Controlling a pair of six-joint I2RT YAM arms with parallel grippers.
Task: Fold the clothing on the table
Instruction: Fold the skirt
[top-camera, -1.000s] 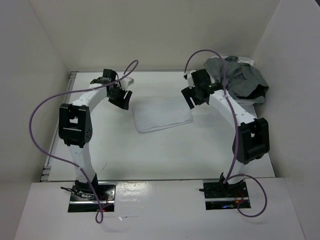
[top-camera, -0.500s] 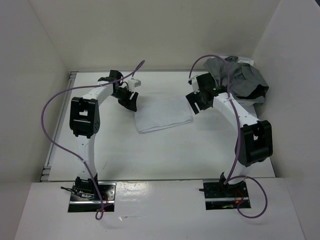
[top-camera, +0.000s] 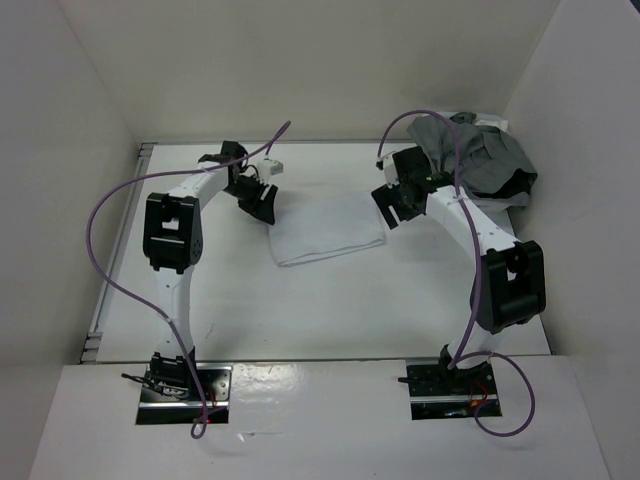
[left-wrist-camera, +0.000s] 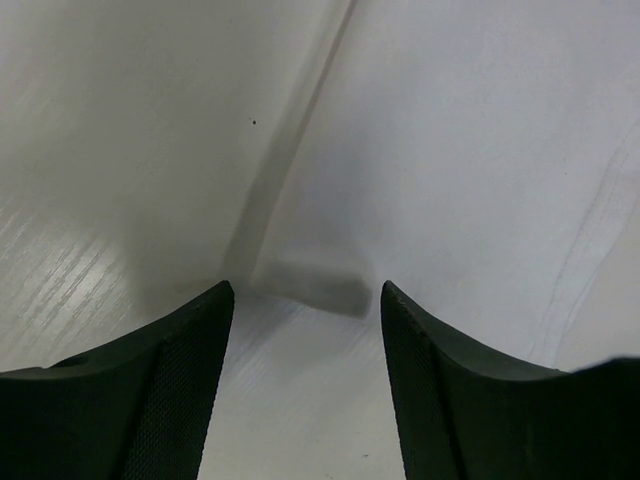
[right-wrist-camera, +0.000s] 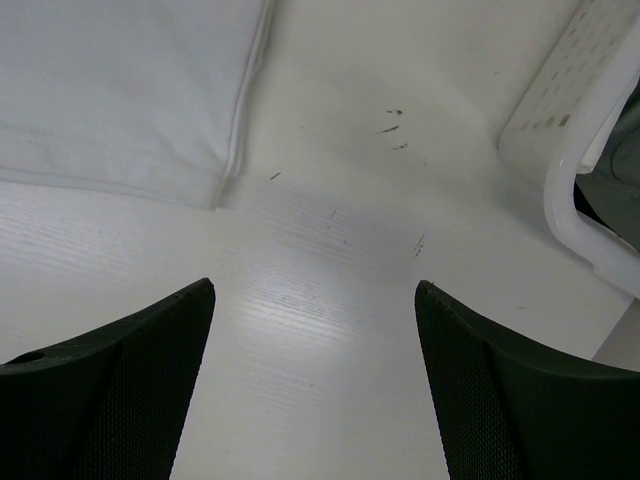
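Over the last second the left gripper (top-camera: 262, 203) has been swinging inward, and it is now hovering at the left corner of the folded white cloth (top-camera: 325, 230), released and grasping nothing. The right gripper (top-camera: 390, 205), barely shifting, is waiting just beside the right corner, also released and empty. The cloth is lying mid-bench (top-camera: 330, 310) between the 2 grippers, so another fold is probably being lined up. Farther back, a grey clothing pile (top-camera: 480, 160) is sitting in the right corner.

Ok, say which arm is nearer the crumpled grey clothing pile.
Right. The right arm runs alongside the crumpled grey clothing pile, jaws just left of it; the left arm is beyond the folded white cloth, far left.
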